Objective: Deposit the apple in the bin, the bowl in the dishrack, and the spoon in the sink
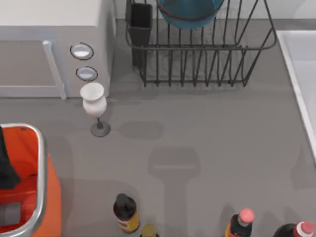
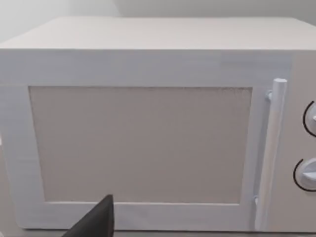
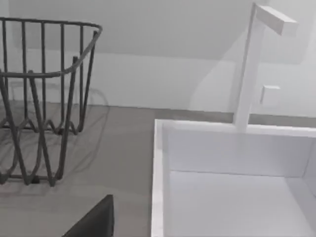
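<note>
Since the bowl already sits in the rack, stage: I'd call it late in the job, with the apple and spoon drops being the bits to finish.
surface [image 1: 197, 138]: grey, open in the middle.
microwave [image 1: 49, 29]: far left; it sits square in front of the left wrist camera.
bin [image 1: 42, 163]: orange box with a silver rim, near-left corner.
sink [image 1: 303, 54]: white basin along the right edge, faucet [image 3: 249, 69] behind it.
dishrack [image 1: 207, 64]: far side, between microwave and sink.
bowl [image 1: 190, 12]: teal, propped up inside the dishrack, so that one looks done.
left arm [image 1: 6, 165]: dark shape hanging right over the bin.
goblet [image 1: 94, 101]: upright just in front of the microwave knobs.
bottles [image 1: 126, 212]: lined up on the near edge.
left pincer [image 2: 96, 222]: can't tell if it's apart or together.
right pincer [image 3: 96, 219]: faces the sink's far left corner, same deal, can't tell.
apple: my guess is it's in the bin or about to be, honestly can't confirm.
tip: let go well inside the silver rim, then lift straight up so nothing clips it. For the spoon, get past the white rim and stay off the faucet before releasing.
</note>
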Robot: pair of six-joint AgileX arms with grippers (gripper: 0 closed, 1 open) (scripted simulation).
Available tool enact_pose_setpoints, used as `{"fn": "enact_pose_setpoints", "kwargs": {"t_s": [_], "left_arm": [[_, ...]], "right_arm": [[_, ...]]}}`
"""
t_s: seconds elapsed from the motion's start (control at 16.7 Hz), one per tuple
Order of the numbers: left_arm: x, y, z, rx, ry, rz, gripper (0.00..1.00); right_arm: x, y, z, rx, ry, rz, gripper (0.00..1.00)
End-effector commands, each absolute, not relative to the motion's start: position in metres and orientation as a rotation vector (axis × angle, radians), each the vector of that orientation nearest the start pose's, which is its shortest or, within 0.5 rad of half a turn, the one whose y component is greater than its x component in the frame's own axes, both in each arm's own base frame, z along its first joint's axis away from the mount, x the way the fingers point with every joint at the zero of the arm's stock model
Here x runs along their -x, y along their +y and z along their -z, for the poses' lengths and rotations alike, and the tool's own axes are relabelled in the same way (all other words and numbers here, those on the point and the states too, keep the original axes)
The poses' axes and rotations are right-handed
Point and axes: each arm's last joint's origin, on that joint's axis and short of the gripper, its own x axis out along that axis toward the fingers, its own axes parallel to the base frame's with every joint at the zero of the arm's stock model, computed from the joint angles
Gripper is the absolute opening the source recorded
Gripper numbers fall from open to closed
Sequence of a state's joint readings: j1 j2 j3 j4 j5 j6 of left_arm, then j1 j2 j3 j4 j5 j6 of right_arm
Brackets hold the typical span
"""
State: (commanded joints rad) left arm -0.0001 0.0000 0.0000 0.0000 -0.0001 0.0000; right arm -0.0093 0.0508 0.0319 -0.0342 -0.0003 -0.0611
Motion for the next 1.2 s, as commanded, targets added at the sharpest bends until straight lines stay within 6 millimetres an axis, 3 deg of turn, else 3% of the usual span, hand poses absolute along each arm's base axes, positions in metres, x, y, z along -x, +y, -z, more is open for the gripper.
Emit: {"fn": "enact_pose_setpoints", "kwargs": {"t_s": [0.24, 0.54, 0.9, 1.2], "left_arm": [[-0.106, -0.001, -0.160, 0.000, 0.000, 0.000, 1.00], [-0.106, -0.001, -0.160, 0.000, 0.000, 0.000, 1.00], [-0.106, -0.001, -0.160, 0.000, 0.000, 0.000, 1.00], [-0.106, -0.001, -0.160, 0.000, 0.000, 0.000, 1.00]], "right_arm": [[-0.112, -0.008, -0.173, 0.276, 0.239, 0.025, 1.00], [-0.128, -0.020, -0.189, 0.700, 0.591, -0.074, 1.00], [-0.158, -0.043, -0.198, 1.091, 0.992, -0.461, 1.00], [-0.182, -0.065, -0.198, 1.257, 1.149, -0.894, 1.00]]}}
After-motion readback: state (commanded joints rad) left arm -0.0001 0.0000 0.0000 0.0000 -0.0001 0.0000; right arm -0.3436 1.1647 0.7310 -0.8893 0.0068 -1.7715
